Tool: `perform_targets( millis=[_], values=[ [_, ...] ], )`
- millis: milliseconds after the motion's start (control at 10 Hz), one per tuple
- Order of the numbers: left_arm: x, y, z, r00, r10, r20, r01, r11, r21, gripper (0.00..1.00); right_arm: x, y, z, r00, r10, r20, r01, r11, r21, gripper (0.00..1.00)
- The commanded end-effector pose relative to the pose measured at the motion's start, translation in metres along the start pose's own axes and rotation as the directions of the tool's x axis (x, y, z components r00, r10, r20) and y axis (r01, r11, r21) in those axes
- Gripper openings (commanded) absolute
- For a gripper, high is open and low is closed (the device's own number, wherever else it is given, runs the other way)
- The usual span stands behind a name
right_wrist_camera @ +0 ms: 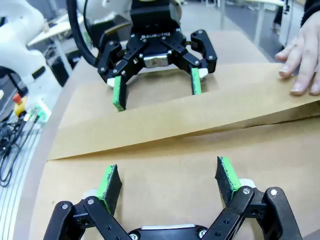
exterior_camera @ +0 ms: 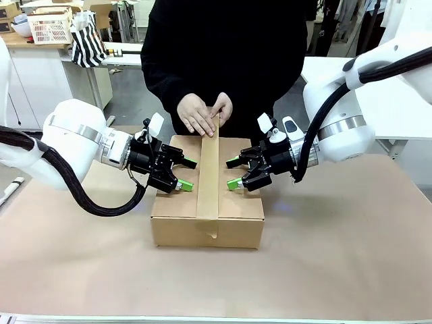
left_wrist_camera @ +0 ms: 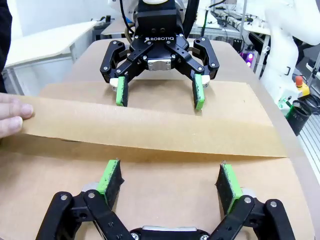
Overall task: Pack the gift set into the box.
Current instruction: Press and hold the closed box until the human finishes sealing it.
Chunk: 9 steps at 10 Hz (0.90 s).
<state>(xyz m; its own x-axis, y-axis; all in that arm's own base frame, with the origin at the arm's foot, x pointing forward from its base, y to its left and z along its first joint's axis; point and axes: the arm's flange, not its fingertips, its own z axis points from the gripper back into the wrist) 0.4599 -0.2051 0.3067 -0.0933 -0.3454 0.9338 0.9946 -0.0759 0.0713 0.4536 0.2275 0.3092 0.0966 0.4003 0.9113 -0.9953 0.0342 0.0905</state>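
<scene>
Nearest the camera, the box [exterior_camera: 207, 202] sits closed on the bench [exterior_camera: 337, 256], its tape strip [exterior_camera: 208, 177] running lengthwise from the near edge toward the person. Over the flaps, the left gripper [exterior_camera: 183, 173] and right gripper [exterior_camera: 233, 173] face each other across that strip, both with fingers spread and holding nothing. Beyond, the person's hands [exterior_camera: 204, 115] press the strip's far end, so smoothing the seam looks like their job.

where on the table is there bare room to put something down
Free: the table between the box and the near edge, and both front corners. Crowded: the box top, where the left claw and right claw hover and the person's hands press the tape strip.
</scene>
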Motion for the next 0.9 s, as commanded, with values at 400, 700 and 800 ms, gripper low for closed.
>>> perform_targets(
  millis=[400,700,800],
  values=[
    [-0.002,-0.0011,-0.0006,1.0,0.002,-0.003,-0.002,1.0,-0.002,1.0,-0.0033,0.0007,-0.0005,1.0,-0.002,-0.01,0.002,1.0,0.002,1.0],
    [-0.002,-0.0011,-0.0006,1.0,0.002,-0.003,-0.002,1.0,-0.002,1.0,-0.0033,0.0007,-0.0005,1.0,-0.002,-0.01,0.002,1.0,0.002,1.0],
    [-0.002,-0.0011,-0.0006,1.0,0.002,-0.003,-0.002,1.0,-0.002,1.0,-0.0033,0.0007,-0.0005,1.0,-0.002,-0.01,0.002,1.0,0.002,1.0]
  ],
)
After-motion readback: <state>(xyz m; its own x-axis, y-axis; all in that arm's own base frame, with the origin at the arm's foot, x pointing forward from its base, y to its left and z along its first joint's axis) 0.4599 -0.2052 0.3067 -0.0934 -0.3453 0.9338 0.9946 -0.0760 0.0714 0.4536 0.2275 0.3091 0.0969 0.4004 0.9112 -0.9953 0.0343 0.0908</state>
